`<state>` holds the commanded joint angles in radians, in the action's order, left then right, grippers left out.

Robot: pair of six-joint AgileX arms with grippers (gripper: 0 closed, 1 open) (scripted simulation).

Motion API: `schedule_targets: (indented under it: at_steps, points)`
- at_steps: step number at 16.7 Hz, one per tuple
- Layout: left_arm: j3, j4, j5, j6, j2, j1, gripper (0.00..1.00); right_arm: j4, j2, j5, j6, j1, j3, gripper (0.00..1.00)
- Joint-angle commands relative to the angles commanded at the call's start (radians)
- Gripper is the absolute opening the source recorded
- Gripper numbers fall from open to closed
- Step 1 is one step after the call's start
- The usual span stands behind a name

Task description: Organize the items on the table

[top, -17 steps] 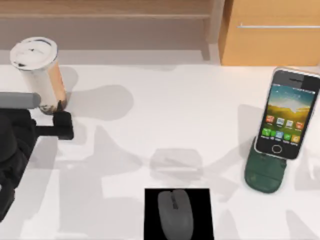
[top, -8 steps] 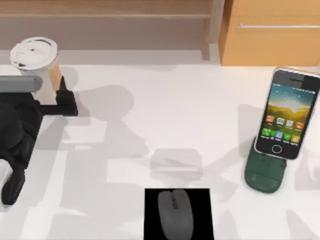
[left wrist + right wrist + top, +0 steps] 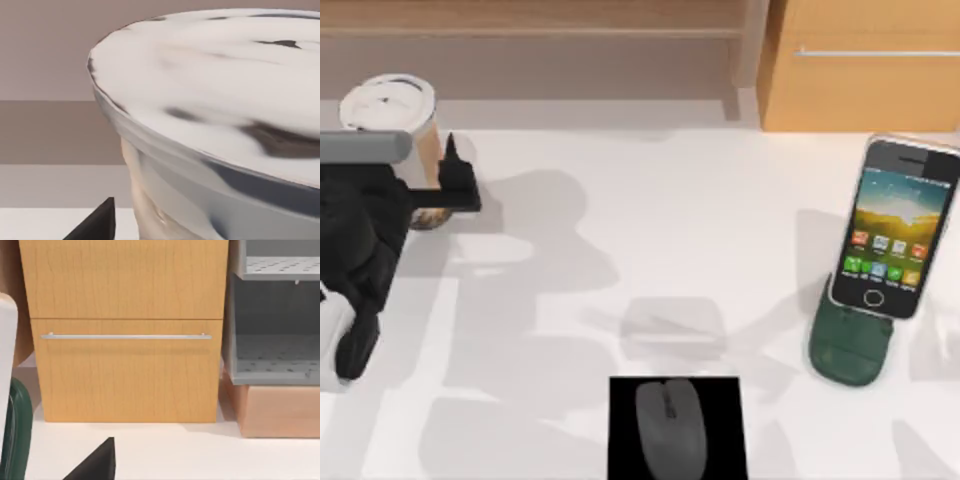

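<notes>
Left claw (image 3: 428, 190): at the far left of the table, right up against the cup, fingers either side of its lower body; honestly can't tell if actually pinching it or just spread around it
Cup (image 3: 392, 118): upright at the far left corner of the table (image 3: 650, 230), white lid on top; huge in the left wrist view (image 3: 215, 125), one dark fingertip (image 3: 97, 225) poking in beside it
Right claw: parked off to the right near the cabinet, one dark fingertip (image 3: 97, 462) in its own wrist view, open or closed, can't tell
Phone (image 3: 892, 228): propped on the green stand (image 3: 850, 345) at the right side, screen facing the front of the table
Mouse (image 3: 670, 428): sitting on the black pad (image 3: 625, 430) at the near edge, middle of the table
Cabinet (image 3: 865, 65): behind the table on the right, metal handle (image 3: 125, 336) across its front
</notes>
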<state>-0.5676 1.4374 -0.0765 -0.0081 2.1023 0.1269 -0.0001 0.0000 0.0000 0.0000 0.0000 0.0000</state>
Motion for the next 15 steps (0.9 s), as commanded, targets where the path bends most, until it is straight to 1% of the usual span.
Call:
schedule_targets:
  at_steps: [5,15]
  points:
    - [-0.021,-0.012,0.002,0.0,0.009,-0.002,1.0,0.0,0.0,0.0,0.0,0.0,0.0,1.0]
    - [-0.021,-0.012,0.002,0.0,0.009,-0.002,0.25,0.0,0.0,0.0,0.0,0.0,0.0,1.0]
